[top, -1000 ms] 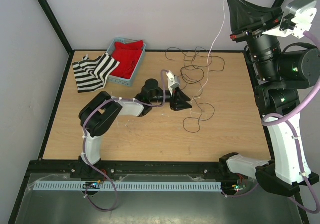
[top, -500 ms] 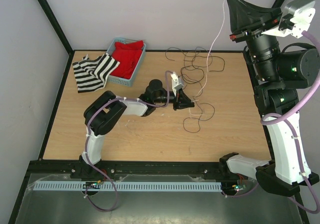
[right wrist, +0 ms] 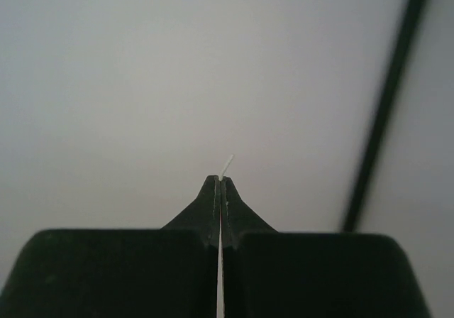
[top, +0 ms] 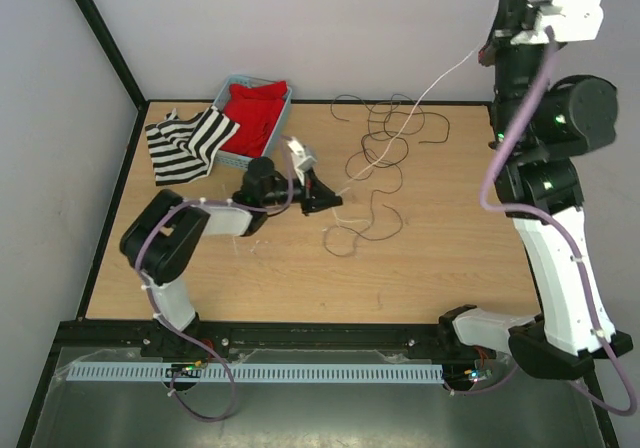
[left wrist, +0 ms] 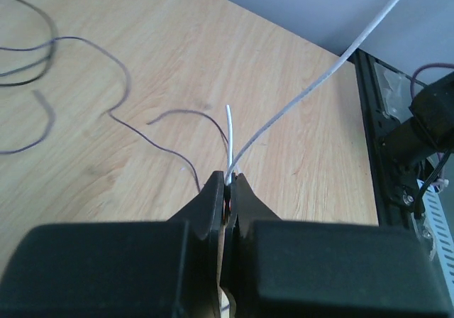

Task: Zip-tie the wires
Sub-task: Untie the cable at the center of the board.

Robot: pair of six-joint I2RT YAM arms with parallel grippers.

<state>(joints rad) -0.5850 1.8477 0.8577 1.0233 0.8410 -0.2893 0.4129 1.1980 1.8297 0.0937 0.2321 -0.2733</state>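
Wires (top: 385, 133) lie loose. The left gripper (left wrist: 228, 179) beside them and the right gripper (right wrist: 220, 179) high above pinch one pale strand (left wrist: 312, 86). Probably still gathering; bunching comes next.

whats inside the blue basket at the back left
A crumpled red cloth fills the basket. It covers the basket's floor, so anything lying under it cannot be seen.

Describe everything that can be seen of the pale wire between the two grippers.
The pale wire is a very thin, whitish, flexible strand. It hangs in the air, nearly straight, slanting from the shut left gripper, low over the table, up to the shut right gripper, held high. A short pale tip shows past each gripper's fingertips.
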